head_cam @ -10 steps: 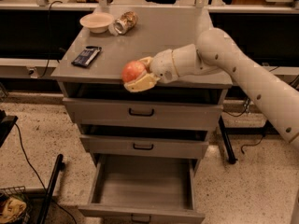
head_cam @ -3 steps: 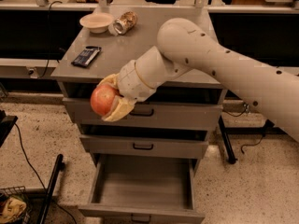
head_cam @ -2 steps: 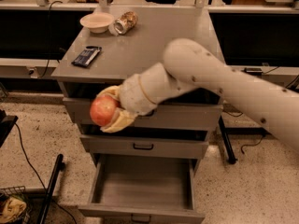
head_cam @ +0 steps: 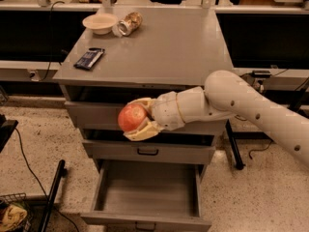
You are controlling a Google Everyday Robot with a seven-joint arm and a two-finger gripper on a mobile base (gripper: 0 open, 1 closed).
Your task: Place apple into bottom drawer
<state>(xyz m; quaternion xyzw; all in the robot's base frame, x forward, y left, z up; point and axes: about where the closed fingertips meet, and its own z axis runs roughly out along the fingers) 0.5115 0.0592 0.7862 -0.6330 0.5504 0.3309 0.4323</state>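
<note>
Speckled pale flooring (head_cam: 41, 144) runs under a grey metal cabinet whose flat top (head_cam: 169, 52) fills the upper middle of the frame. At the top's far left corner sits a cream bowl (head_cam: 100, 23), and just beside it a brownish can (head_cam: 129, 23) lies on its side. A flat dark packet (head_cam: 89, 58) rests nearer the left edge, well apart from both. Dark shelving and a pale counter line the background.

The bottom drawer (head_cam: 147, 190) is pulled out at the lower centre, its plain grey inside bare. Above it the middle drawer (head_cam: 193, 153) shows a black handle.

The gripper (head_cam: 135, 119) hangs in front of the top drawer (head_cam: 89, 114), at centre frame, clenched on the apple (head_cam: 131, 117), with one pale finger over the fruit and one under it. The apple is in the air, above the open drawer and toward its left side.

The white arm (head_cam: 251, 105) is cut off at the right edge and covers much of the top drawer's front. The bottom drawer's front lip is clipped by the lower edge. A wire basket (head_cam: 10, 211) is cut off at the lower left corner, beside a black pole (head_cam: 52, 192); its contents are hard to make out.
</note>
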